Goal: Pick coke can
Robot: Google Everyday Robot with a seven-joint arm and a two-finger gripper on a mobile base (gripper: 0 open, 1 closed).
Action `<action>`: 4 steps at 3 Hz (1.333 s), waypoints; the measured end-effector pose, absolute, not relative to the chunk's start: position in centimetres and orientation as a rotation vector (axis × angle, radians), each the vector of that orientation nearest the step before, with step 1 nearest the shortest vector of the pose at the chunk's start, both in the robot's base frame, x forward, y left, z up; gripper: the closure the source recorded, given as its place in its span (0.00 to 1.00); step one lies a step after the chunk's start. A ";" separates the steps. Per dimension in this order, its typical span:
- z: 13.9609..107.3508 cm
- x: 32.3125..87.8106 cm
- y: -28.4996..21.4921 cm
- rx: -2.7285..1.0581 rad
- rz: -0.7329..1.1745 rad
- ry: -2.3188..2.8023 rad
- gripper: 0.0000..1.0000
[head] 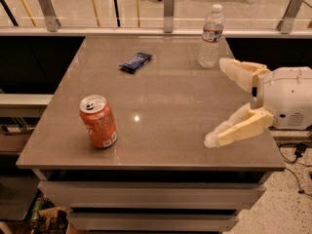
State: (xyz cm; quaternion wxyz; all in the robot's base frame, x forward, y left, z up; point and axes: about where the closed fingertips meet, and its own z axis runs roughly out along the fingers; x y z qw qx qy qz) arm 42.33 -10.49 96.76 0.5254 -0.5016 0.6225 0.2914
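I see the tool (214, 102) at the right of the frame, over the bench's (165, 89) right edge, its two fingers spread wide with one tip near the water bottle (211, 35) and the other low over the front right corner. The coke can (98, 121) stands upright at lower left, near the front and left edges but fully on the surface. A broad run of bare benchtop lies between can and tool. The blue snack packet (136, 62) lies flat at upper centre-left, well apart from the can; the bottle stands by the far edge.
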 end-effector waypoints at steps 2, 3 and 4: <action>97.5 42.2 -9.9 -1.186 0.718 1.472 0.00; 96.8 42.1 -9.3 -1.161 0.738 1.467 0.00; 95.3 42.1 -8.0 -1.123 0.796 1.450 0.00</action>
